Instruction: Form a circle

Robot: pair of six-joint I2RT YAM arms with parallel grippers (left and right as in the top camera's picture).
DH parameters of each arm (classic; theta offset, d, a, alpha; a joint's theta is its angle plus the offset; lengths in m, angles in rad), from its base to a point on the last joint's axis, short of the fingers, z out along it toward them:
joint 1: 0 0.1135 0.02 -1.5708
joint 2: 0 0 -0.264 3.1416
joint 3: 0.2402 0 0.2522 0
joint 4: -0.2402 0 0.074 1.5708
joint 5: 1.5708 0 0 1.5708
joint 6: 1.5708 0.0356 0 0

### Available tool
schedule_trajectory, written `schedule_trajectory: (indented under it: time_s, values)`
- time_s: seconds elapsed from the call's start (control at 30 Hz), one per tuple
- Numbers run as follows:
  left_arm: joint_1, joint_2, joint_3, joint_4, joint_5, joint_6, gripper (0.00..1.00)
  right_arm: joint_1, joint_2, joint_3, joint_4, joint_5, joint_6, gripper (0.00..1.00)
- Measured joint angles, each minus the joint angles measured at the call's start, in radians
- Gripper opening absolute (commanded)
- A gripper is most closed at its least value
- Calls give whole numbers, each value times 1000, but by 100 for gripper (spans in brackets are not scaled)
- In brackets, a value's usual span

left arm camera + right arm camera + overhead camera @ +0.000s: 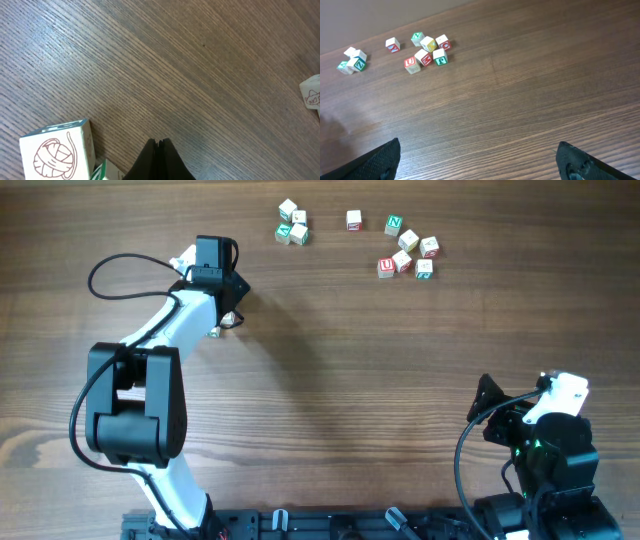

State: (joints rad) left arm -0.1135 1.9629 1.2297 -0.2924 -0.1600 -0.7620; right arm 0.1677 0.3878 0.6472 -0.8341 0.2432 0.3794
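The circle (292, 225) is a tight clump of small pale letter cubes at the far middle of the table, one with green print; it also shows as the circle (352, 60) at the far left of the right wrist view. My left gripper (231, 310) is shut and empty, well to the near left of the clump. Its closed tips (159, 143) hover over bare wood. Just left of them stands a cube with a yarn-ball drawing (56, 151), with a green-print cube (101, 171) beside it. My right gripper (477, 146) is open and empty, raised at the near right.
Several more letter cubes (407, 248) lie loose at the far right, also seen as letter cubes (426, 51) in the right wrist view. One lone cube (353, 219) sits between that scatter and the clump. Another cube (312, 92) shows at the right edge of the left wrist view.
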Motion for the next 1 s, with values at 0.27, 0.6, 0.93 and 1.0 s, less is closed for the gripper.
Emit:
schedule_trajectory:
  time_s: [0.27,0.6,0.93,1.0]
  values:
    - [-5,0,0,-60,0,0,4,0,0,0,0,0,0,100]
    - [-5,0,0,-63,0,-10,4,0,0,0,0,0,0,100]
    - [-5,0,0,-20,8,-11,4,0,0,0,0,0,0,100]
    - [-5,0,0,-11,37,2,4,0,0,0,0,0,0,100]
